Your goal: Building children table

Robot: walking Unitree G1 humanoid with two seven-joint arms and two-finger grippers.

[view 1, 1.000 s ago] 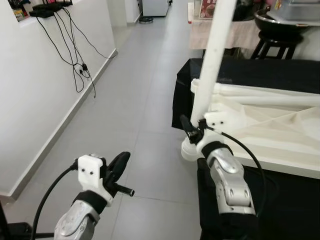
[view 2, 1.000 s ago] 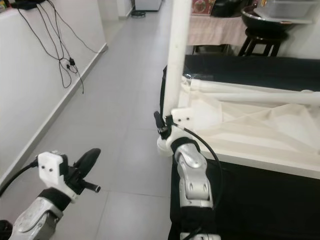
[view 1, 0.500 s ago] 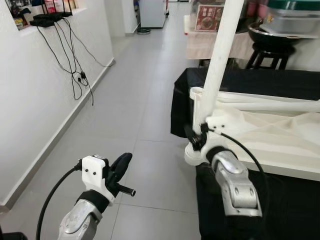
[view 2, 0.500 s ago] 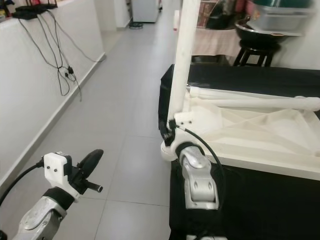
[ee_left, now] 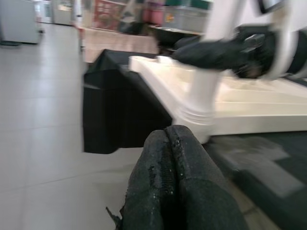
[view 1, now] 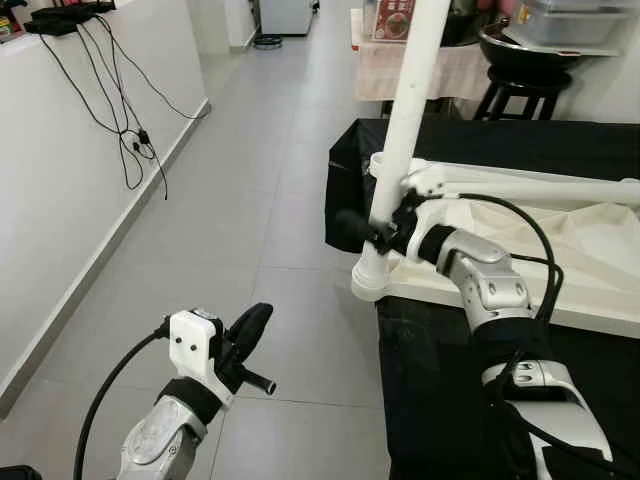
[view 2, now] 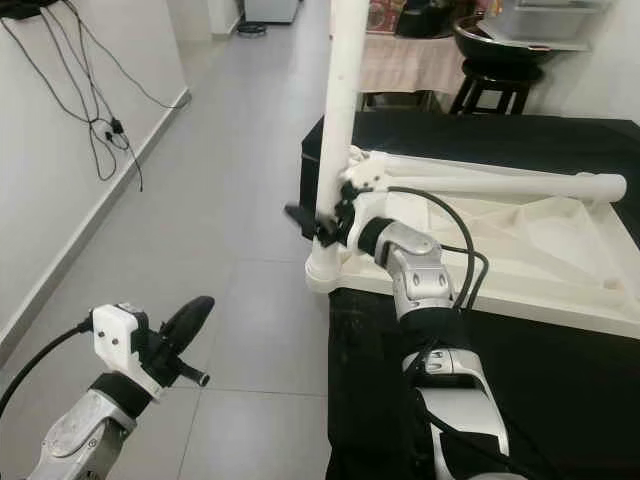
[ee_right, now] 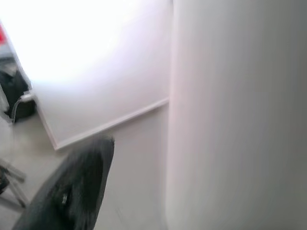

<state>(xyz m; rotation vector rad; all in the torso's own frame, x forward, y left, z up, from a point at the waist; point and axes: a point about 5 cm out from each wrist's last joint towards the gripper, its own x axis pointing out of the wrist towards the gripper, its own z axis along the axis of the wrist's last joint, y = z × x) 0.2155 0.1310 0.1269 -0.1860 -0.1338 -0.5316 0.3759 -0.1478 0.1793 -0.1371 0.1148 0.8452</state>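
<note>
The left gripper point(view 1: 250, 335) hovers over the grey floor point(view 1: 270, 170), its fingers point(ee_left: 177, 191) pressed together on nothing. Right of it, the right gripper point(view 1: 375, 228) is open at the upright white leg point(view 1: 400, 130), which stands in the corner socket of the upturned white tabletop point(view 1: 590, 250) lying on the black-draped worktop point(view 1: 450, 380).

Open floor point(view 1: 250, 150) left of the table leg point(view 1: 405, 120) (wall point(view 1: 70, 180) beyond).
</note>
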